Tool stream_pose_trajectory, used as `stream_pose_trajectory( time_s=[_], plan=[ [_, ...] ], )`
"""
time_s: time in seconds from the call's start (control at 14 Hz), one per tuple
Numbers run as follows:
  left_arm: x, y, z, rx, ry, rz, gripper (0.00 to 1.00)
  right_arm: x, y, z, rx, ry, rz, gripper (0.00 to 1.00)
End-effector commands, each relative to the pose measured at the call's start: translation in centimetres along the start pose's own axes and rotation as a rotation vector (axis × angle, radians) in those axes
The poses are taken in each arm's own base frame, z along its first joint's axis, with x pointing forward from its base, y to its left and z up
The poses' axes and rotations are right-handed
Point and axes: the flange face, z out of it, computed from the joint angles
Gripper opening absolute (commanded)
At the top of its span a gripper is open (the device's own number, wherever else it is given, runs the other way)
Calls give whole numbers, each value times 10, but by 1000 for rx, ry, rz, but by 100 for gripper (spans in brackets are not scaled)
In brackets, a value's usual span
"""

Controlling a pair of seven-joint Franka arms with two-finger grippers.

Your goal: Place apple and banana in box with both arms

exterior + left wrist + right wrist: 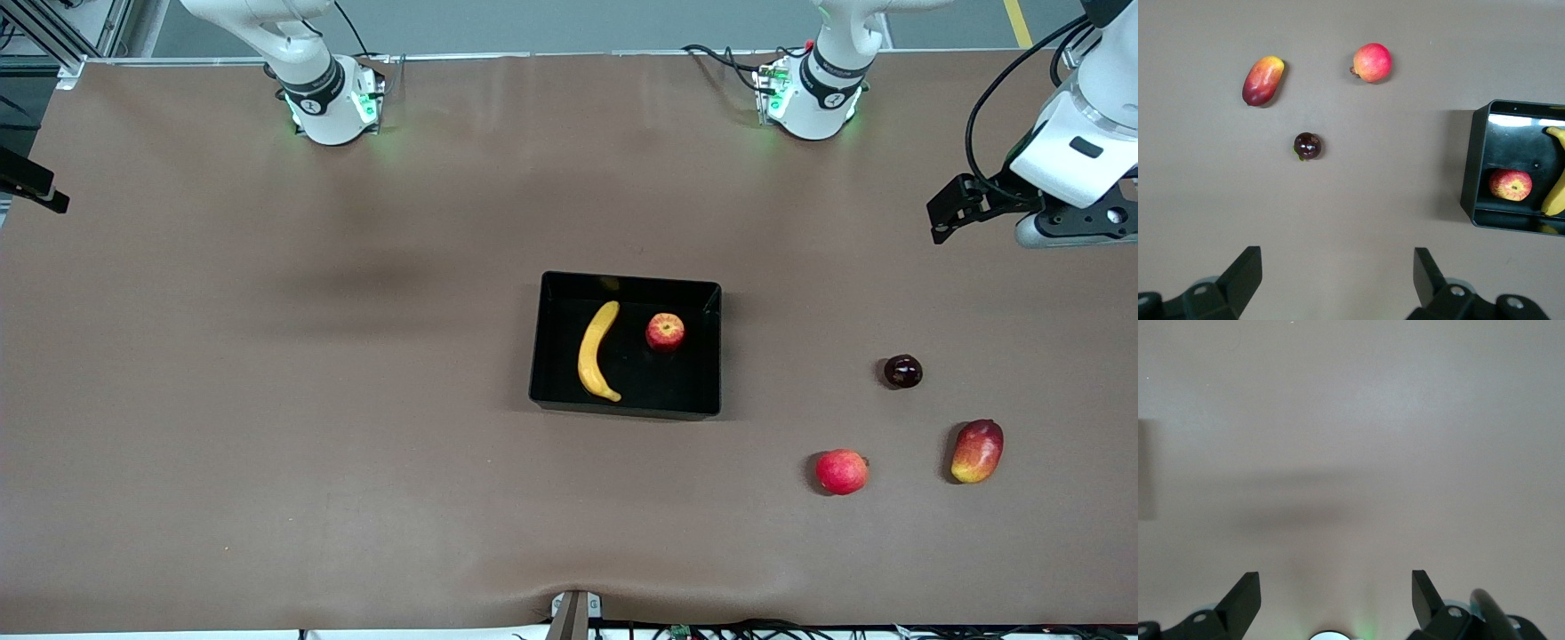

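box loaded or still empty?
Loaded. The box holds the banana and the apple, lying apart on its floor; neither hand is over it.

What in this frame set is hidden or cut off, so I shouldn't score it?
- Banana: left wrist view, cut by the picture edge.
- Box: same view, only one end shows.
- Right end effector: cut by the left edge in front view; seen also in its wrist view, over bare table.

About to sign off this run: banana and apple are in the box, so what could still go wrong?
Little, likely. The apple lies loose in the box beside the banana; a bump could roll it. The left gripper, fingers open, hangs above the table near the dark fruit; dropping could knock it.
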Motion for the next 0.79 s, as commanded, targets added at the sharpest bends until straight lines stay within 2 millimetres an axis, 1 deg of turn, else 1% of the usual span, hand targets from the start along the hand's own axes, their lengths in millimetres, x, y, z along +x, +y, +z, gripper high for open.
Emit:
stream_pose_trajectory(
  time_s=[0.0,0.22,0.5,0.72],
  plan=[
    [-9,1,-2,-16,-16,23,100,1,1,-1,6,1,6,100],
    [-12,2,-2,-13,-41,42,100,1,2,-2,6,2,7,100],
    [-12,3,-9,-31,-30,57,100,1,1,-1,6,2,6,100],
    [-13,1,-9,-45,-43,51,100,1,1,-1,6,2,6,100]
  ],
)
